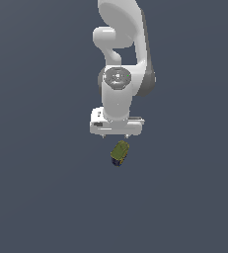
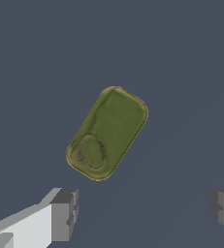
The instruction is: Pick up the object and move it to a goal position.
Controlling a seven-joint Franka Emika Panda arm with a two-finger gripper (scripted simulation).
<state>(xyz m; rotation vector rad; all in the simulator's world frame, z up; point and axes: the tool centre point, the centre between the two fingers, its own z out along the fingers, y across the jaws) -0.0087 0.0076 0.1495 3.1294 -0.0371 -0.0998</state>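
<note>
Overhead, white gripper (image 1: pixel 116 136) spread wide, holding nothing; olive-green object (image 1: pixel 119 152) lying on plain grey bench (image 1: pixel 41 188) just below fingertips (image 2: pixel 64 213), apart from them; nothing visible beside it.

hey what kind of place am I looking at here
Probably a bare simulated test scene: a flat, featureless grey ground, one white robot arm with its hand open, and a lone olive-green object.

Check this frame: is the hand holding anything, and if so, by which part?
Nothing is held. The hand is open, its fingers spread wide, and the olive-green box lies clear of both, untouched.
</note>
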